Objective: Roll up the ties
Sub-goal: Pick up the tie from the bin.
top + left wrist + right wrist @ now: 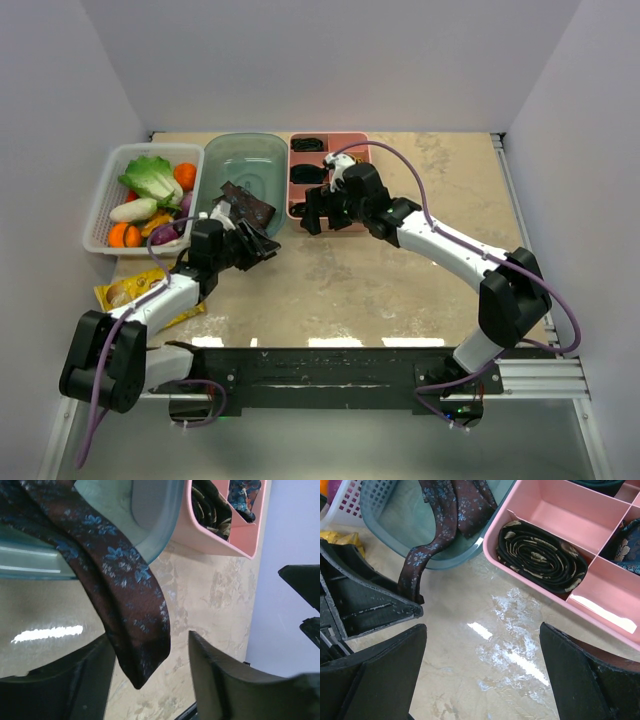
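Observation:
A brown-maroon tie point(247, 206) with small blue flowers lies in the teal bin point(246, 150) and hangs over its near right rim. In the left wrist view its pointed end point(131, 625) hangs between my left gripper's fingers. My left gripper point(262, 246) point(150, 647) is open around that end, and I cannot tell whether a pad touches it. My right gripper point(314, 216) point(482, 630) is open and empty over the near left edge of the pink tray point(356, 139). The tray holds a rolled black tie with beige marks point(537, 555) and a rolled blue-patterned one point(626, 542).
A white basket point(101, 205) of toy vegetables stands left of the bin. A yellow packet point(128, 291) lies in front of it beside the left arm. The two grippers are close together, and the left one point(365, 605) shows in the right wrist view.

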Robot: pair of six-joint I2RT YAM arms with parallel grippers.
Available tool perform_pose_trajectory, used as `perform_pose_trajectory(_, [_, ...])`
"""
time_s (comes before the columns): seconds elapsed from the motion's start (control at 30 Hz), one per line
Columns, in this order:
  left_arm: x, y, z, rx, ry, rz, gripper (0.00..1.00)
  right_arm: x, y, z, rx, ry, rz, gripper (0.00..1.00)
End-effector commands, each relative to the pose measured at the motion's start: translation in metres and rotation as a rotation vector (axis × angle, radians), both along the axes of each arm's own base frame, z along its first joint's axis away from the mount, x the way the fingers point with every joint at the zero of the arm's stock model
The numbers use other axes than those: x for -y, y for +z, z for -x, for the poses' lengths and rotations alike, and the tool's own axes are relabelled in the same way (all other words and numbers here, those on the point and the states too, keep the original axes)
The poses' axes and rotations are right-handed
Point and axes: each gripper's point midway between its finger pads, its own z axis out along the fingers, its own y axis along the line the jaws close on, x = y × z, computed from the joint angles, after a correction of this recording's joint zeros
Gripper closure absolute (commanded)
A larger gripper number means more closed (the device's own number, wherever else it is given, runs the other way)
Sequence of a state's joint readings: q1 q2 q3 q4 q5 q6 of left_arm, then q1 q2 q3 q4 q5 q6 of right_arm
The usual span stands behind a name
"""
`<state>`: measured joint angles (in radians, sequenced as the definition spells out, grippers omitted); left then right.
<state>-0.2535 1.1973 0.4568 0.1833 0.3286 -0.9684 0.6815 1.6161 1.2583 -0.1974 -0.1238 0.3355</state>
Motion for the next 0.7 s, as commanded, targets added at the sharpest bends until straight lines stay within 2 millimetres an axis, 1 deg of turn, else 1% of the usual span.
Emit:
perform_pose_trajectory(0.0, [0.004, 0.031, -0.024, 0.141, -0.017, 0.006, 0.5, -0.005, 0.02, -0.004, 0.044, 0.018, -0.011, 0.01])
perform_pose_trajectory(0.03, [0.005, 0.03, -0.025, 0.139, -0.021, 0.009, 0.58, -0.005, 0.021, -0.004, 0.046, 0.019, -0.011, 0.01])
perform_pose_trajectory(0.1, [0.007, 0.032, -0.026, 0.149, -0.031, 0.012, 0.69, -0.006, 0.021, -0.006, 0.045, 0.016, -0.01, 0.01])
perform_pose_trajectory(0.13, [0.007, 0.033, -0.025, 0.149, -0.037, 0.014, 0.77, -0.006, 0.022, -0.007, 0.046, 0.016, -0.011, 0.01])
perform_pose_trajectory(0.2, [0.008, 0.035, -0.025, 0.154, -0.044, 0.012, 0.82, -0.008, 0.022, -0.007, 0.041, 0.017, -0.012, 0.01])
perform_pose_trajectory(0.27, [0.008, 0.039, -0.022, 0.16, -0.05, 0.012, 0.9, -0.008, 0.024, -0.009, 0.035, 0.011, -0.017, 0.01])
perform_pose_trajectory(0.37, [0.006, 0.06, -0.022, 0.206, -0.052, -0.001, 0.98, -0.015, 0.025, -0.008, -0.004, 0.009, -0.036, 0.01])
perform_pose_trajectory(0.4, [0.006, 0.078, -0.027, 0.254, -0.058, -0.014, 1.0, -0.017, 0.025, -0.008, -0.021, 0.005, -0.048, 0.01])
perform_pose_trajectory(0.47, [0.001, 0.1, -0.028, 0.29, -0.048, -0.051, 1.0, -0.027, 0.026, -0.007, -0.058, 0.03, -0.071, 0.01])
perform_pose_trajectory(0.5, [-0.001, 0.133, -0.035, 0.368, -0.051, -0.076, 1.0, -0.032, 0.028, -0.006, -0.081, 0.037, -0.093, 0.01])
perform_pose_trajectory(0.53, [-0.006, 0.139, -0.032, 0.355, -0.043, -0.111, 1.0, -0.039, 0.029, -0.008, -0.094, 0.049, -0.107, 0.01])
perform_pose_trajectory(0.57, [-0.008, 0.155, -0.033, 0.384, -0.044, -0.13, 1.0, -0.045, 0.032, -0.005, -0.113, 0.078, -0.13, 0.01])
perform_pose_trajectory(0.6, [-0.008, 0.191, -0.037, 0.469, -0.053, -0.151, 1.0, -0.049, 0.034, -0.005, -0.133, 0.078, -0.149, 0.01])
perform_pose_trajectory(0.63, [-0.009, 0.203, -0.033, 0.483, -0.069, -0.165, 1.0, -0.054, 0.042, -0.007, -0.132, 0.086, -0.17, 0.01])
perform_pose_trajectory(0.67, [-0.008, 0.218, -0.03, 0.517, -0.084, -0.174, 1.0, -0.058, 0.041, -0.007, -0.148, 0.093, -0.181, 0.01])
